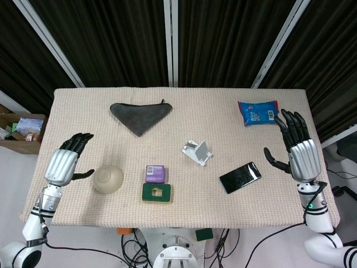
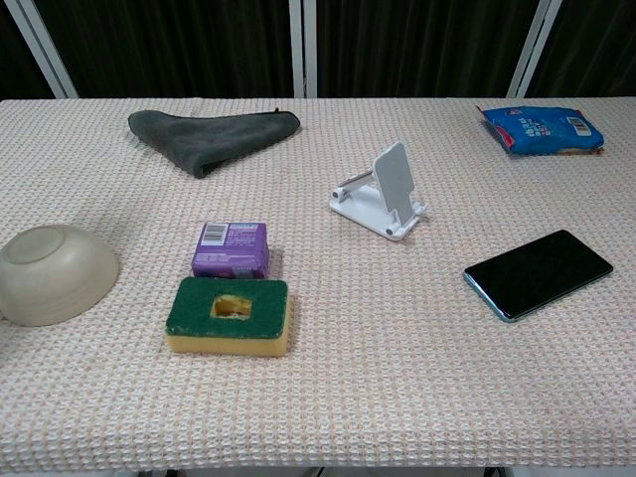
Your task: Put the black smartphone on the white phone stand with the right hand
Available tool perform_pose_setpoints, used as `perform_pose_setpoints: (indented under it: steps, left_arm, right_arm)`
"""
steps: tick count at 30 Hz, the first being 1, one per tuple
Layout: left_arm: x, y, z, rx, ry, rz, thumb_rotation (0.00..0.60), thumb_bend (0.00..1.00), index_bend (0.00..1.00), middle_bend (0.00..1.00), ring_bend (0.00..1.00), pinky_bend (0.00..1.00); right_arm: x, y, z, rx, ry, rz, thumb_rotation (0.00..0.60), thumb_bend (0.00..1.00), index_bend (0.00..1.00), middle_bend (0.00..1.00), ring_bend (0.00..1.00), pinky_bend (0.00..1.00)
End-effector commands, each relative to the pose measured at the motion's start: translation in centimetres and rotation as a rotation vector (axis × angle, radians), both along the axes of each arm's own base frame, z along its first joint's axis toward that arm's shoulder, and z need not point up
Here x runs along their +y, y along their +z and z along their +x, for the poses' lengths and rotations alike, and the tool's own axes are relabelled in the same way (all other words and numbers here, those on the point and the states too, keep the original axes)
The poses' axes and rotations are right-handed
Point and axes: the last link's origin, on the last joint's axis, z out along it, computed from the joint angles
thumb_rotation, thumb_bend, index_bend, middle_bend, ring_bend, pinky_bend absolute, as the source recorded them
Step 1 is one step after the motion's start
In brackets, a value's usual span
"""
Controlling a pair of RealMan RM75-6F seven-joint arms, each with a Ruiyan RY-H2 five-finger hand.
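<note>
Right now we see the black smartphone lying flat, screen up, on the woven tablecloth, front-right area, just right of and nearer than the white phone stand; phone and stand apart, not touching. Stand sits upright near table centre, back plate tilted, small lip at its base.

Right hand hovers over the right table edge, fingers spread, holding nothing, well clear of the phone. Left hand hovers at the left edge, fingers loosely extended, empty, beside the upturned bowl.

Handling, as we judge it: phone is stiff, thin, moderately light, glass face slick and breakable. Lying flush on cloth, so little gap under it; we'd take it by the two long edges, thumb on one side and fingers opposite, near mid-length for balance. Avoid pinching the glossy face. The cloth's texture may give slightly and help fingertips get under. The stand looks light and could slide if bumped.
</note>
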Motion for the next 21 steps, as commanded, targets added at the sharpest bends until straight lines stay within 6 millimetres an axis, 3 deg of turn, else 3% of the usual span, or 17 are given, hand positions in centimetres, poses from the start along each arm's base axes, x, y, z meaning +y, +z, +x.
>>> perform_pose_setpoints:
  steps: [1,11,15,21]
  left_arm:
    - [0.0,0.0,-0.1,-0.002,0.002,0.001,0.6,0.02,0.11,0.12,0.1,0.25]
    - [0.2,0.3,-0.1,0.002,0.0,0.011,0.6,0.02,0.11,0.12,0.1,0.25]
    - [0.4,0.5,0.0,0.013,-0.005,0.013,0.6,0.02,0.11,0.12,0.1,0.25]
    - [0.9,0.5,-0.3,0.021,0.011,0.006,0.6,0.02,0.11,0.12,0.1,0.25]
  right_arm:
    - [0.0,-0.2,-0.2,0.004,-0.005,0.009,0.564,0.37,0.0,0.0,0.0,0.0]
    - [0.5,-0.7,-0.5,0.061,-0.014,0.062,0.564,0.36,0.0,0.0,0.0,0.0]
    - [1.0,-1.3,-1.1,0.194,-0.083,0.237,0.564,0.3,0.0,0.0,0.0,0.0]
    - [1.1,-1.7,-1.5,0.491,-0.181,0.351,0.564,0.28,0.0,0.0,0.0,0.0]
